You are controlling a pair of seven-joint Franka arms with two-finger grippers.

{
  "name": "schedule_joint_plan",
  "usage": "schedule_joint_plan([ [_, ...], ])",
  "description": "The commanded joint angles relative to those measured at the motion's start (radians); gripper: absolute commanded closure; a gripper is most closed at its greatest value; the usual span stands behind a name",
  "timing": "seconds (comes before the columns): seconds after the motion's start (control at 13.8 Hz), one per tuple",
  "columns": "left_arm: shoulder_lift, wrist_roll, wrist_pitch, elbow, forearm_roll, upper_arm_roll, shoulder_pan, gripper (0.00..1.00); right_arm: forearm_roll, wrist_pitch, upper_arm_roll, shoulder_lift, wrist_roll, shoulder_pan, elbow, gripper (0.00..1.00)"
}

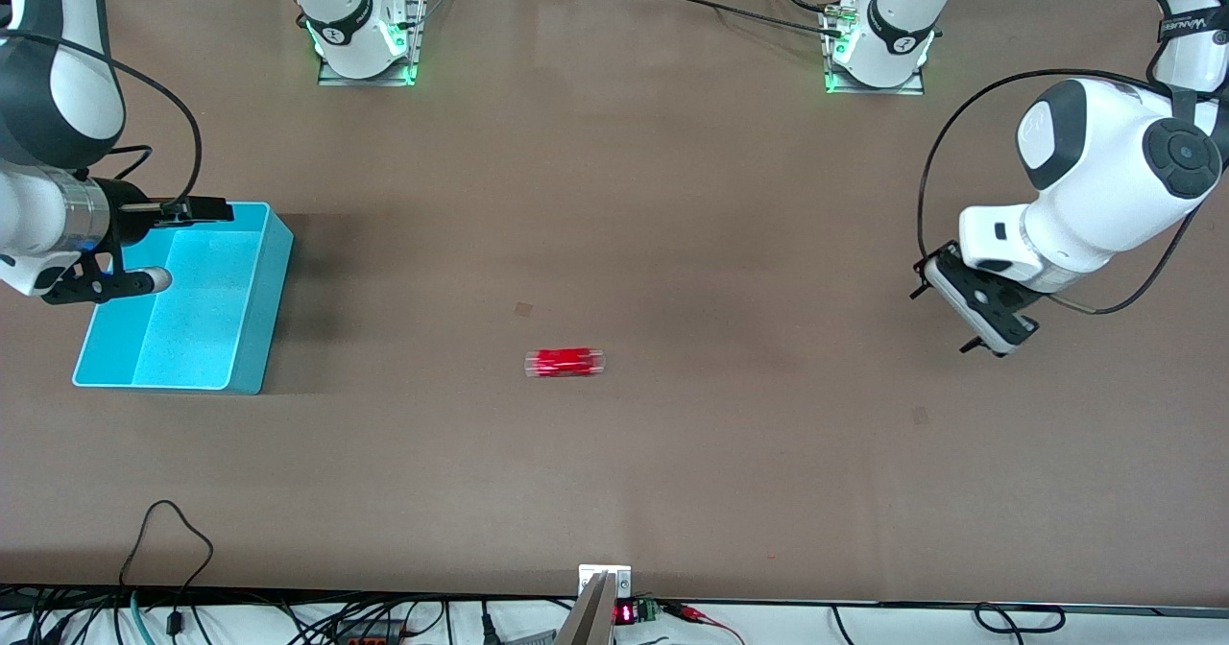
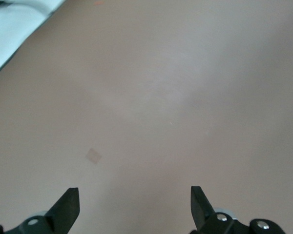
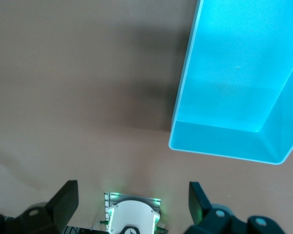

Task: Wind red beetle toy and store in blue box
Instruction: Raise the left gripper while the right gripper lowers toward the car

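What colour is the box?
Light blue, clearest in the right wrist view.

Robot lab, test bench.
Two white arms (image 1: 1085, 194) bolted on metal plates (image 1: 874, 83) with green lights glowing, a plain brown table (image 1: 672, 194), loose cables (image 1: 288, 616) along its edge and a small red digit readout (image 1: 624, 613).

Your front view looks down steeply from high across the table (image 1: 672, 194), facing both arm bases along its top edge and taking in the whole tabletop. Your left wrist view hangs close above bare table, aimed down past its own fingertips (image 2: 68, 207). Your right wrist view also points down, catching the blue box (image 3: 224, 141) and the right arm's base (image 3: 133, 214); it shares both with the front view.
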Motion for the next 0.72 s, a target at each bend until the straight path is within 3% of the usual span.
schedule_joint_plan([
  [0.0,0.013,-0.33,-0.01,0.064,0.001,0.053,-0.034,0.0,0.008,0.065,0.0,0.015,-0.02,-0.006,-0.044,0.0],
  [0.14,0.007,-0.416,-0.022,0.075,0.001,0.136,-0.076,0.0,0.005,0.213,0.005,-0.005,-0.084,-0.023,-0.153,0.0],
  [0.29,0.005,-0.436,-0.117,0.132,-0.005,0.21,-0.112,0.0,-0.006,0.315,0.005,-0.016,-0.168,-0.023,-0.242,0.0],
  [0.51,0.008,-0.613,-0.347,0.26,0.003,0.236,-0.11,0.0,-0.014,0.557,0.005,-0.054,-0.482,-0.027,-0.428,0.0],
  [0.65,0.005,-0.648,-0.417,0.3,0.009,0.236,-0.103,0.0,-0.061,0.75,0.043,-0.05,-0.732,-0.059,-0.492,0.0],
])
